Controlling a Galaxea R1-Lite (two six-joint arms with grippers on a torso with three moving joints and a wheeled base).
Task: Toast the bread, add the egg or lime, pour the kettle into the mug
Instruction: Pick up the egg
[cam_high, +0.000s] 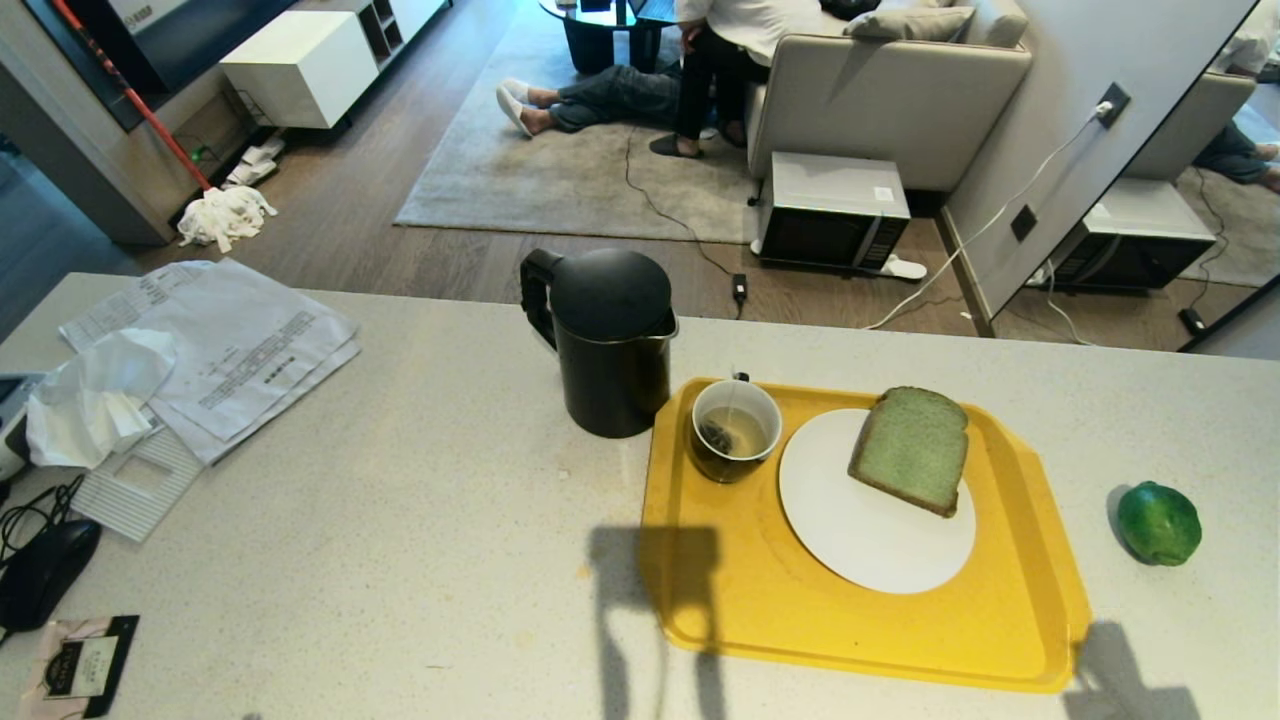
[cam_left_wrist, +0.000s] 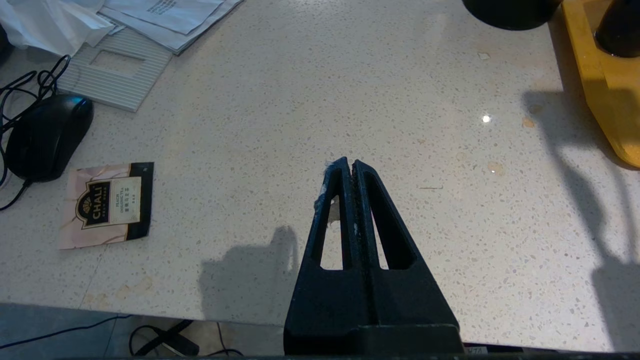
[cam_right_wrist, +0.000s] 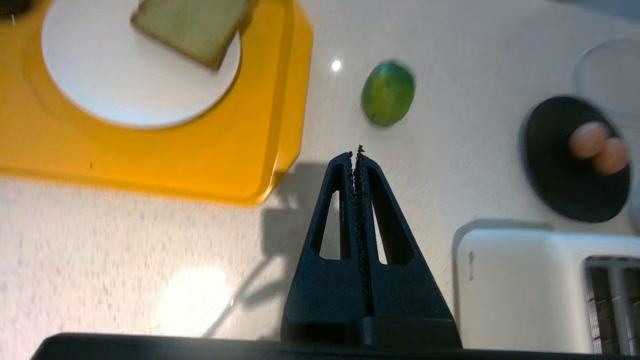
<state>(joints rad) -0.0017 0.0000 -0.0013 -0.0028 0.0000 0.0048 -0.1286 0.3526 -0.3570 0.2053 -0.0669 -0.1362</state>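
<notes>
The pale green bread (cam_high: 911, 448) lies on a white plate (cam_high: 860, 545) on a yellow tray (cam_high: 760, 600). The dark mug (cam_high: 734, 430), with a tea bag and liquid inside, stands on the tray's far left corner, and the black kettle (cam_high: 604, 340) is just left of it on the counter. The lime (cam_high: 1158, 522) rests on the counter right of the tray. Two eggs (cam_right_wrist: 597, 147) sit on a black dish (cam_right_wrist: 560, 170). My right gripper (cam_right_wrist: 354, 152) hovers shut and empty over the counter, short of the lime (cam_right_wrist: 388, 93). My left gripper (cam_left_wrist: 349, 163) is shut and empty above bare counter.
A white toaster (cam_right_wrist: 530, 285) stands near the right gripper, beside the egg dish. Papers (cam_high: 240, 340), crumpled tissue (cam_high: 95, 395), a computer mouse (cam_high: 45, 570) and a tea sachet (cam_high: 80, 665) crowd the counter's left side. People sit by a sofa beyond the counter.
</notes>
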